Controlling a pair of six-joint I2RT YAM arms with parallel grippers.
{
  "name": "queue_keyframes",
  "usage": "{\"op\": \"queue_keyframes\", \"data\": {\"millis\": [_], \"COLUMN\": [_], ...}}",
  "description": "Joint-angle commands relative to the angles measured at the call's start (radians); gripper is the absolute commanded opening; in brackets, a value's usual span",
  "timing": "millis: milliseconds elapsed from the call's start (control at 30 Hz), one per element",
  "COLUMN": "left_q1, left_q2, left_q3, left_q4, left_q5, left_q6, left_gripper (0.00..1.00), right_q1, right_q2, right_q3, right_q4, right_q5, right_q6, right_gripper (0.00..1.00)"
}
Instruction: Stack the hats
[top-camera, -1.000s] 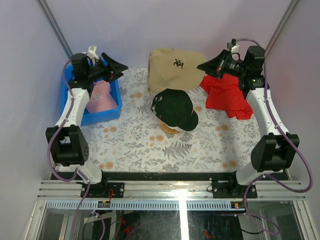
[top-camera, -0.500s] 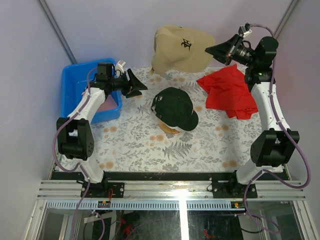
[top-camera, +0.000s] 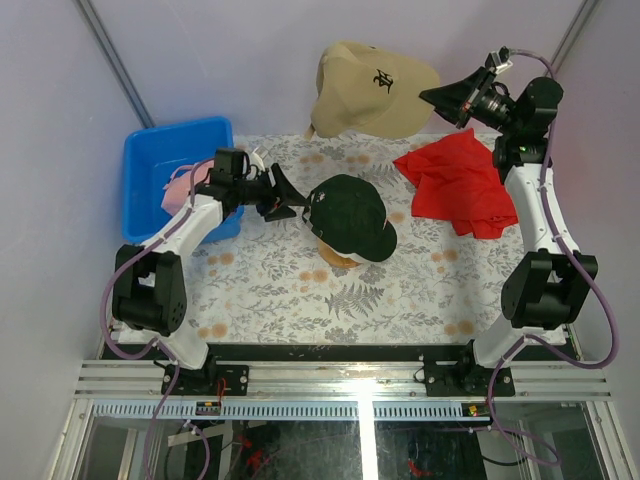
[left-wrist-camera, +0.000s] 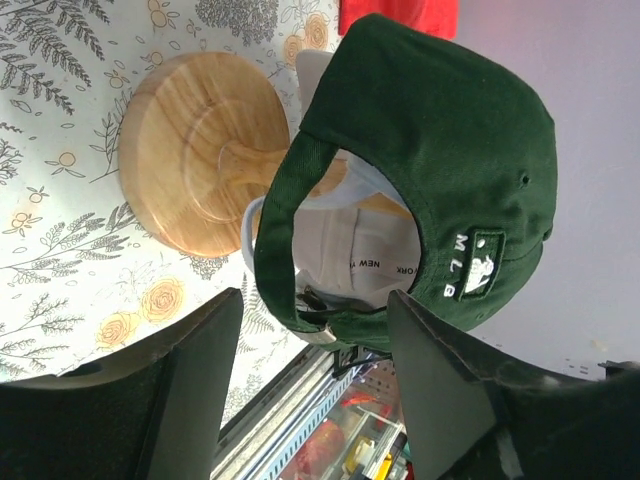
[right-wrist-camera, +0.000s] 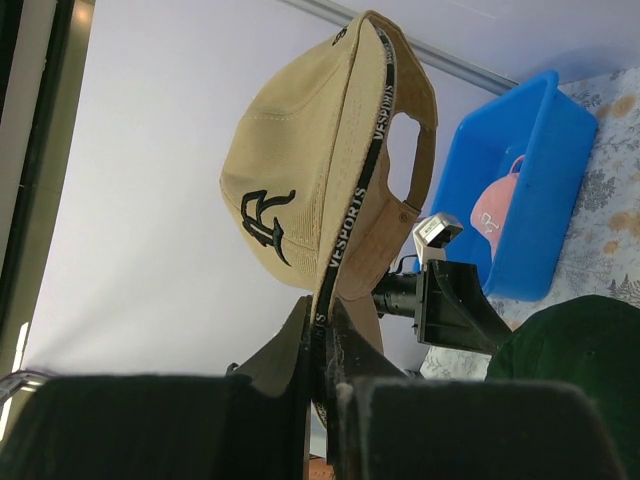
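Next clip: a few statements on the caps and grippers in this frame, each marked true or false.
1. The right gripper is shut on the tan cap, held in the air. True.
2. The dark green cap lies in the blue bin. False: it sits on the wooden stand, over a white cap.
3. The left gripper grips the dark green cap. False: its jaws stand open beside it.
4. The pink cap is in the blue bin. True.
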Motion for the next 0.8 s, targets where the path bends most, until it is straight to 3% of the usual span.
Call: {"op": "queue_keyframes", "data": {"millis": [0,633,700,767], "left_q1": [-0.018,-0.092,-0.097,-0.101], "left_q2": [0.013,0.211,0.223,0.228], "left_q3": [0.001,0.1,0.107,0.107], "left_q4": [0.083,0.096,0.103,0.105], "left_q5": [-0.044,-0.143,-0.159,-0.181], "left_q6": [-0.022,-0.012,-0.028,-0.037], "left_gripper": [0.59,0.57,0.53,0.41], "right_q1": [0.002,0.01,0.016,0.023], "right_q2": [-0.026,-0.061,-0.069,-0.076], "right_q3": [-0.012,-0.117,-0.133,-0.153], "right_q4": [0.093,0.168,0.169,0.166], "right_q5": [-0.022,-0.028,-0.029,-0.032], "right_q6": [0.037,0.079,0.077,0.072], "right_gripper": [0.0,0.0,0.0,0.0]}}
